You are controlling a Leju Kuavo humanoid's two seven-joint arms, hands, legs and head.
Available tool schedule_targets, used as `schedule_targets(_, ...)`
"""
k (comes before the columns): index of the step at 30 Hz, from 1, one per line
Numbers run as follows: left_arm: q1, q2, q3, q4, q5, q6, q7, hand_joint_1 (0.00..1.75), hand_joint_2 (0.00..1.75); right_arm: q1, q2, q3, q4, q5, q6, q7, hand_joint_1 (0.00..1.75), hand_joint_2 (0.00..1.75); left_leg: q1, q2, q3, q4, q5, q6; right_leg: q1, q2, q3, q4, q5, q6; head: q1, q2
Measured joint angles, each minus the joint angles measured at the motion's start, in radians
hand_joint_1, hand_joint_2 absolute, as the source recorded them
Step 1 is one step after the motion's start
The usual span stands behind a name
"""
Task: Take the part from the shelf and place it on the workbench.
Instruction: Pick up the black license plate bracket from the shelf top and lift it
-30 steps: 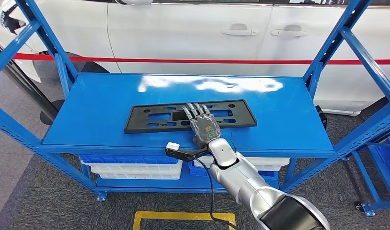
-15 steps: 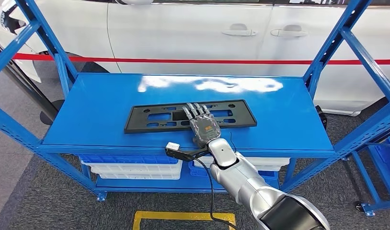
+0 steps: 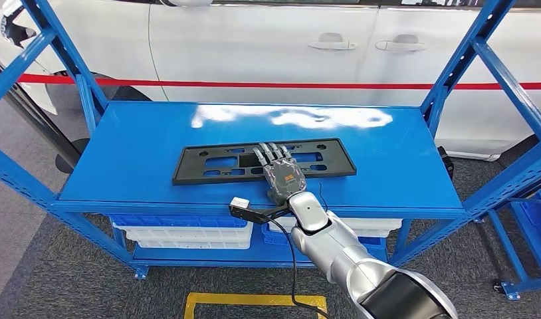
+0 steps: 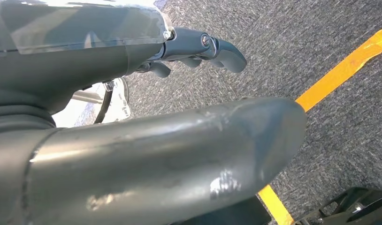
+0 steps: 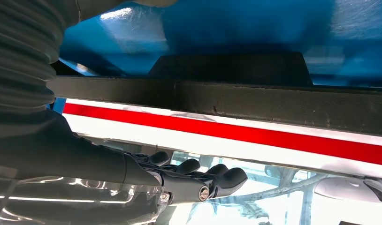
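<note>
The part [image 3: 208, 163] is a long flat black plate with cut-outs, lying across the blue shelf top [image 3: 135, 146]. My right hand [image 3: 281, 173] reaches in over the shelf's front edge, its fingers stretched out flat above the plate's right half. In the right wrist view a gap separates the dark fingers [image 5: 226, 178] from the plate's edge [image 5: 255, 101], and nothing is held. My left hand [image 4: 179, 47] hangs over the grey carpet with its fingers loosely bent and nothing in it.
Blue uprights [image 3: 467, 60] frame the shelf on both sides. A white car [image 3: 254, 40] beyond a red barrier belt stands close behind. White and blue bins [image 3: 188, 232] sit on the lower level. A yellow floor line [image 3: 254, 302] runs in front, and another blue rack [image 3: 527, 266] stands at the right.
</note>
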Motion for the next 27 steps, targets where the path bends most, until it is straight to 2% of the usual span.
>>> schedule_targets(27,0.000,0.000,0.000,0.000,0.000,0.000,0.000,0.00,0.00,0.000,0.000,0.000,0.000,0.000,0.000,0.000,0.00,1.75,0.000,0.000,0.000,0.000,0.000,0.000,0.000,0.000,0.000,0.000,0.000,0.000,0.000,0.000)
